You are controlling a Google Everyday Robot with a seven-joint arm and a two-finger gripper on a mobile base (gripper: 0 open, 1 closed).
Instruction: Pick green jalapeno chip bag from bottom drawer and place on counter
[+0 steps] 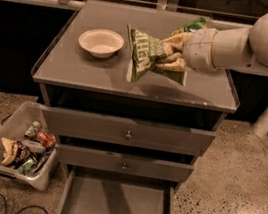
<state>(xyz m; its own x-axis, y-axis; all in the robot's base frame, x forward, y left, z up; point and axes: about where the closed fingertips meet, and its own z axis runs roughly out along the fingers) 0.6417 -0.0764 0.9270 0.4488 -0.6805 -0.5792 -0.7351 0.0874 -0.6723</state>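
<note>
The green jalapeno chip bag, pale olive green with white lettering, hangs tilted just above the counter, right of its middle. My gripper is shut on the bag's right end; the white arm reaches in from the right. The bottom drawer is pulled out at the bottom of the cabinet and shows a bare grey floor.
A white bowl sits on the counter's left half. A brighter green bag lies at the counter's back right, partly behind my arm. A white bin of snacks stands on the floor left of the cabinet. Two knobbed drawers are closed.
</note>
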